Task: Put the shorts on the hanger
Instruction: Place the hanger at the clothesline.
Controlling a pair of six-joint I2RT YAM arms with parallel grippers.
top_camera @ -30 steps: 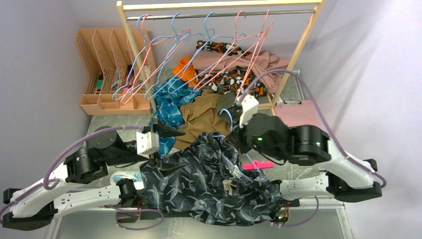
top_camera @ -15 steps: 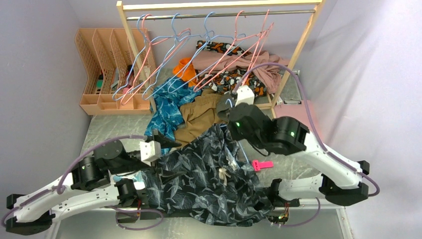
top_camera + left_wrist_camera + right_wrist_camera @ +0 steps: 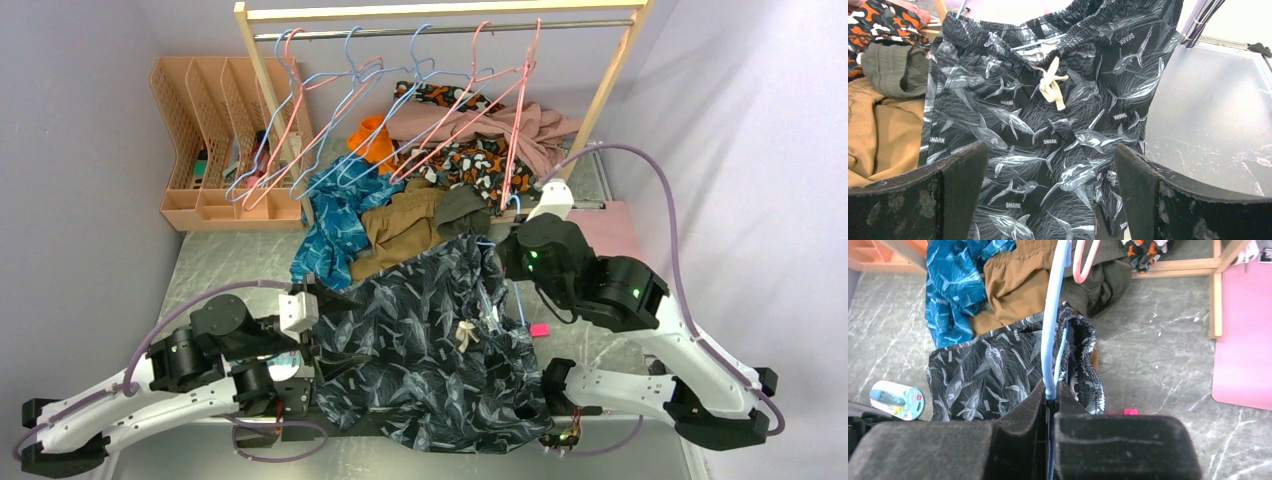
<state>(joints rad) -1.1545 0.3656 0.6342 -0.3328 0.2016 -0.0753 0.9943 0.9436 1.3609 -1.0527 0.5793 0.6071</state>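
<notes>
Pinching the hanger (image 3: 1050, 330), raised right fingers (image 3: 1044, 399) hold the shorts (image 3: 983, 375) up.

Pale lilac walls (image 3: 70, 150) close in on 3 sides, evenly lit, with soft shadows on the right one. A grey marbled tabletop (image 3: 225, 262) carries a light wooden garment rack (image 3: 440, 11) with a metal rail (image 3: 600, 25), a peach slotted file organizer (image 3: 200, 130) at its left and a pink mat (image 3: 620, 226) at its right.
</notes>
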